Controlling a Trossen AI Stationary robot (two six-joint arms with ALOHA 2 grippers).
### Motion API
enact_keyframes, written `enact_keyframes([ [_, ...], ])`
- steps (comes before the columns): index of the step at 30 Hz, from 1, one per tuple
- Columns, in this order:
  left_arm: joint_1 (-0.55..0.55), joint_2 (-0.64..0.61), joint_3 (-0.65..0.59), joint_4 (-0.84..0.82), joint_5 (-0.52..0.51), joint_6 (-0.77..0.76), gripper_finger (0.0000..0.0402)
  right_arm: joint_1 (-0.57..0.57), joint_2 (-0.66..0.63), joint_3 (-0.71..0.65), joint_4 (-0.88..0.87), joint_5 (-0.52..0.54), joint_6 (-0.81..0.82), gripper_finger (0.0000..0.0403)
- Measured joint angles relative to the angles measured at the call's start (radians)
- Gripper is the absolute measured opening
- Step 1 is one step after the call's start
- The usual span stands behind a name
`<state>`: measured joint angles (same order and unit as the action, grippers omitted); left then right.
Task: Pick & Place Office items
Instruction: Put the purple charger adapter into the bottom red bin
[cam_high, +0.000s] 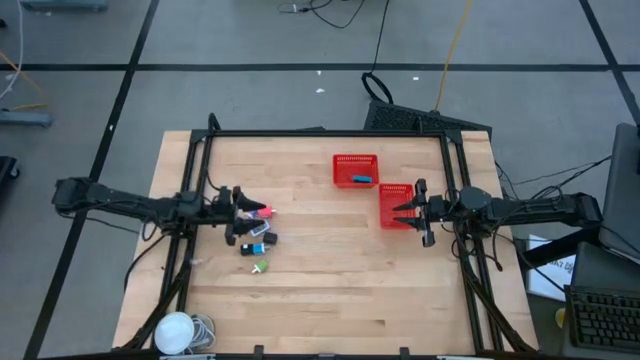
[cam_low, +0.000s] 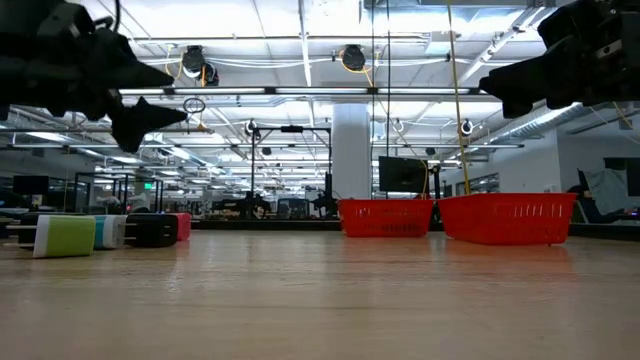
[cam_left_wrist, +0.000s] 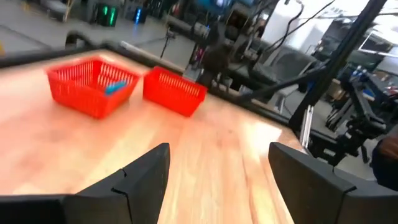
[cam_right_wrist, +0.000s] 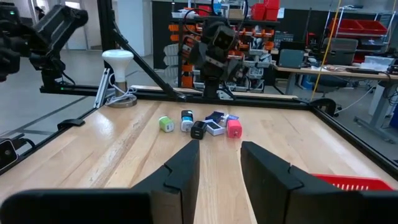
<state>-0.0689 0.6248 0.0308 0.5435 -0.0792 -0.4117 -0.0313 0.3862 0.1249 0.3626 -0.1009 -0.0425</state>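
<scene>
The office items are a small cluster of pieces on the wooden table's left half: a pink one (cam_right_wrist: 234, 128), a black one (cam_right_wrist: 198, 129), a blue-and-white one (cam_right_wrist: 186, 121) and a green one (cam_right_wrist: 166, 124). In the high view the cluster (cam_high: 257, 236) lies just nearer than my left gripper (cam_high: 256, 210). My left gripper (cam_left_wrist: 217, 155) hangs above the table, open, with nothing between its fingers. My right gripper (cam_high: 400, 210) hovers over the nearer red basket (cam_high: 397, 206); its fingers (cam_right_wrist: 219, 149) stand narrowly open around nothing. The farther red basket (cam_high: 355, 170) holds a blue piece (cam_high: 361, 180).
A white domed object with a coiled cord (cam_high: 177, 331) sits at the table's near left corner. A black frame rail (cam_high: 330, 133) borders the table's far edge and sides. Bare wood (cam_high: 340, 290) lies between the items and the baskets and along the near edge.
</scene>
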Motion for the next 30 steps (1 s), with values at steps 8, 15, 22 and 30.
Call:
enact_keyframes([
  [8, -0.016, 0.146, 0.004, 0.356, -0.07, -0.304, 0.0273, 0.0, 0.0, 0.0, 0.001, 0.0, 0.0, 0.0106],
  [15, -0.016, 0.15, 0.004, 0.374, -0.173, -0.287, 0.0274, 0.0, 0.0, 0.0, 0.005, 0.0, 0.0, 0.0106],
  [22, -0.027, 0.188, 0.004, 0.298, -0.095, -0.436, 0.0274, 0.0, 0.001, 0.0, 0.004, 0.001, -0.003, 0.0106],
  [30, -0.046, 0.341, 0.058, 0.212, -0.188, -0.469, 0.0273, 0.0, 0.001, 0.0, 0.002, 0.03, -0.003, 0.0106],
])
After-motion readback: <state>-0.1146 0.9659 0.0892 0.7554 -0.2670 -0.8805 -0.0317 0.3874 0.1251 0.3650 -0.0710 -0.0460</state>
